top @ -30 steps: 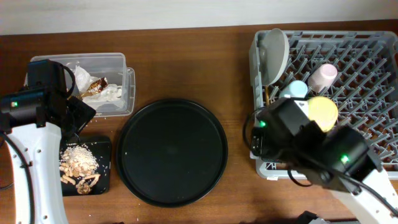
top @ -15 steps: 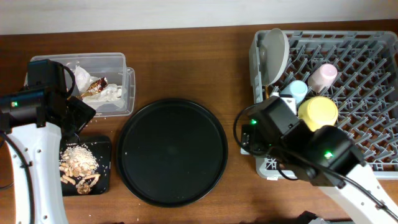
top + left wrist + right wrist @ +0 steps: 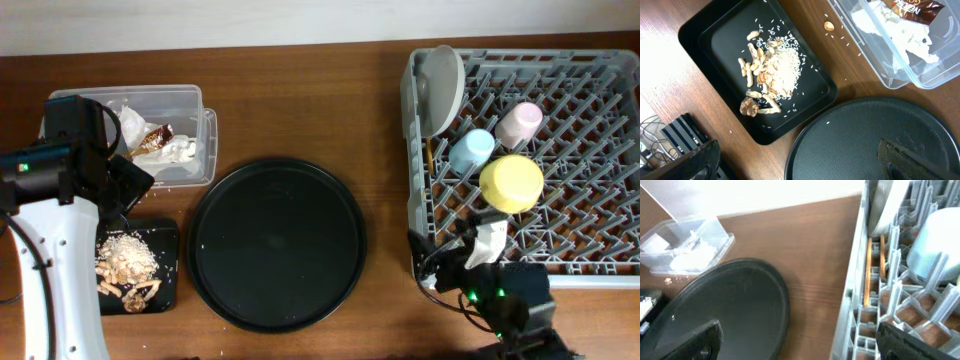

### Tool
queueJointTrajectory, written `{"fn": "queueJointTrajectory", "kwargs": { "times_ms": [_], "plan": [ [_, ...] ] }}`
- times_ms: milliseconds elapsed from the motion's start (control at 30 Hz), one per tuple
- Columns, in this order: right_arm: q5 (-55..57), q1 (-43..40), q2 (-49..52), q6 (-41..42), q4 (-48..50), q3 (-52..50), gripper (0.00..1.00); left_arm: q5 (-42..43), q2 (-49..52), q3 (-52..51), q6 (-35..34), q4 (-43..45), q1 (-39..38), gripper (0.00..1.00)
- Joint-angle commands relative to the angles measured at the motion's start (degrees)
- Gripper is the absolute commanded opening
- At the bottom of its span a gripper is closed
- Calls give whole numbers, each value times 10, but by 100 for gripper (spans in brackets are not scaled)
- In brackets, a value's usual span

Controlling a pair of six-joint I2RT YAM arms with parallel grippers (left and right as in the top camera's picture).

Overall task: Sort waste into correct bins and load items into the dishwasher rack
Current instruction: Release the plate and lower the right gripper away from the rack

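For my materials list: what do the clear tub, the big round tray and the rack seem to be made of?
Clear tub: likely thin plastic, glossy; its contents show through.
Round tray: probably plastic, matte black, faint sheen.
Rack: seemingly moulded plastic, light grey, dull.
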Motion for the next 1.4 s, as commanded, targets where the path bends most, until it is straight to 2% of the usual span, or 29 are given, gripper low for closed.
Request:
{"fn": "queueJointTrajectory", "kwargs": {
  "times_ms": [0, 133, 200, 267, 367, 467, 533, 1000, 1067, 1100, 1133, 1367],
  "plan": [
    [-2, -18, -80, -8, 49, -63, 99, 0, -2, 2, 1, 1, 2, 99],
    [-2, -44, -169, -8, 133, -149, 99, 0, -2, 2, 1, 1, 2, 99],
    [0, -54, -176, -8, 214, -193, 99, 0, -2, 2, 1, 1, 2, 99],
    [36, -58, -176, -8, 221, -193, 99, 0, -2, 2, 1, 1, 2, 99],
    [108, -62, -176, -14, 214, -193, 99, 0, -2, 2, 1, 1, 2, 99],
    [108, -83, -176, -83, 164, -193, 99, 0, -2, 2, 1, 1, 2, 99],
    [105, -96, -176, -124, 166, -193, 99, 0, -2, 2, 1, 1, 2, 99],
    [108, -139, -176, -131, 166, -193, 99, 0, -2, 2, 1, 1, 2, 99],
    [105, -140, -176, -160, 166, -193, 99, 0, -2, 2, 1, 1, 2, 99],
    [104, -140, -176, -216, 166, -193, 99, 0, -2, 2, 1, 1, 2, 99],
    [104, -140, -176, -222, 166, -193, 99, 0, -2, 2, 1, 1, 2, 99],
    [102, -140, -176, -185, 166, -193, 99, 0, -2, 2, 1, 1, 2, 99]
  ]
}}
